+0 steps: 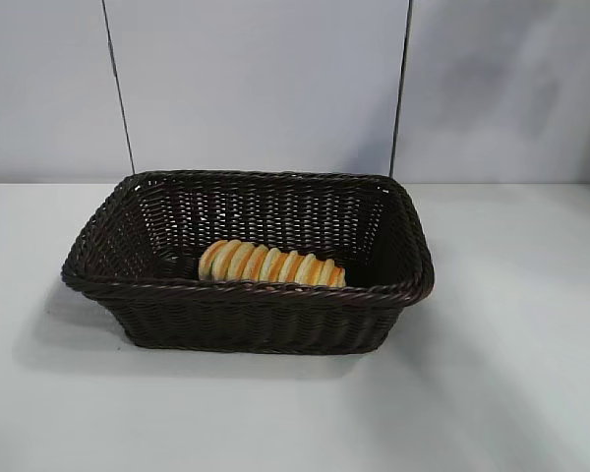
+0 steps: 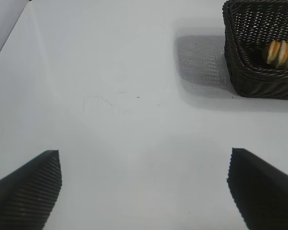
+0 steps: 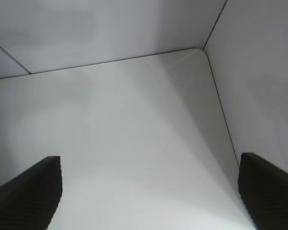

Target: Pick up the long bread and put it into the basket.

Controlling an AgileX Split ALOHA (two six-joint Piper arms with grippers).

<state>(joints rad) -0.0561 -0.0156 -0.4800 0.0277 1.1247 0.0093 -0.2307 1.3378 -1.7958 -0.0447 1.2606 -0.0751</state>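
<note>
Long bread [image 1: 271, 265] lying inside the basket [image 1: 246, 315], both claws [image 2: 144, 187] [image 3: 149, 191] wide apart and empty, nothing left but parking.

The long bread [image 1: 271, 265] is already sitting inside the basket [image 1: 246, 315], lying flat on the floor close to the front wall. Golden-tan loaf with orange-brown stripes running crosswise. The basket's a big dark brown wicker rectangle, sloped sides, braided rim, upright on the white table.
</note>
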